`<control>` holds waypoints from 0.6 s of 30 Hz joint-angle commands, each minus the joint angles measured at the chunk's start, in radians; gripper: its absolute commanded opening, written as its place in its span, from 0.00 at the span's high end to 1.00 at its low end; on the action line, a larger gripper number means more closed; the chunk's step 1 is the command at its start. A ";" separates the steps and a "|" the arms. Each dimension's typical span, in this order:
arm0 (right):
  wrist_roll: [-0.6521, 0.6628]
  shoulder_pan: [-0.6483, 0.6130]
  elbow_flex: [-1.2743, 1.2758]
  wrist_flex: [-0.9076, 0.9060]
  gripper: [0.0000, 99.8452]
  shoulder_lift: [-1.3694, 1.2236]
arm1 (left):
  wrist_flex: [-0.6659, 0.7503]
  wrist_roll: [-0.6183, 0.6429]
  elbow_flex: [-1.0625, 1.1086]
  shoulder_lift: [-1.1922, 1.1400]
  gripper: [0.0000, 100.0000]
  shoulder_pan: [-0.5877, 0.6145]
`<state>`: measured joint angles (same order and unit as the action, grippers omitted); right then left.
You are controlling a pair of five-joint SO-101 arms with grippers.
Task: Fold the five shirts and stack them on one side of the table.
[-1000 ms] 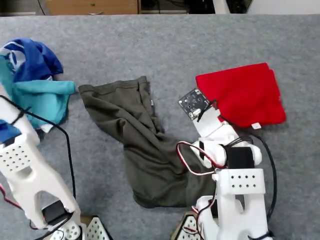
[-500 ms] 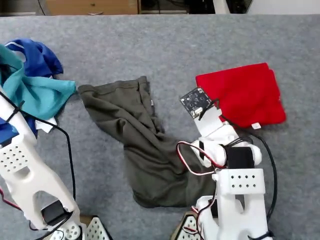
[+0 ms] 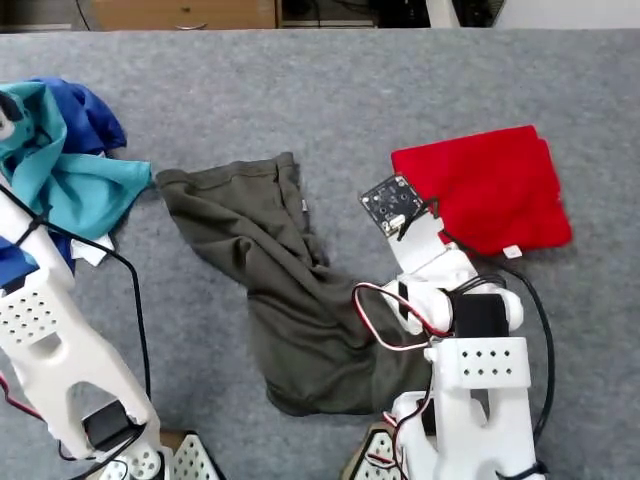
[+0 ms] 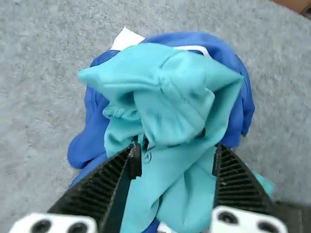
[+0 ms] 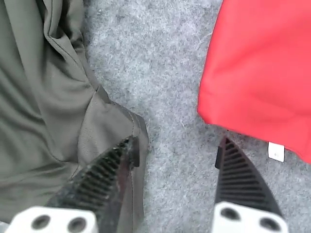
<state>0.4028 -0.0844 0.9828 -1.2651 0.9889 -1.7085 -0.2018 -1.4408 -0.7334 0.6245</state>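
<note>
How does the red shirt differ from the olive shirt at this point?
The red shirt is folded into a compact, flat rectangle, while the olive shirt lies unfolded and wrinkled. The olive shirt sprawls over more surface than the red shirt. The red shirt sits toward the right arm's side, the olive shirt mid-table. Both rest on the gray table.
</note>
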 commanded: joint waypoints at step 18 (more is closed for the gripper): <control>-0.009 0.012 0.051 0.103 0.75 0.007 | -0.043 0.061 0.764 0.421 0.75 -0.132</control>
<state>0.4028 -0.0844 1.0165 -1.2221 0.9889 -1.7499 -0.2002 -0.8730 -0.4465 0.5585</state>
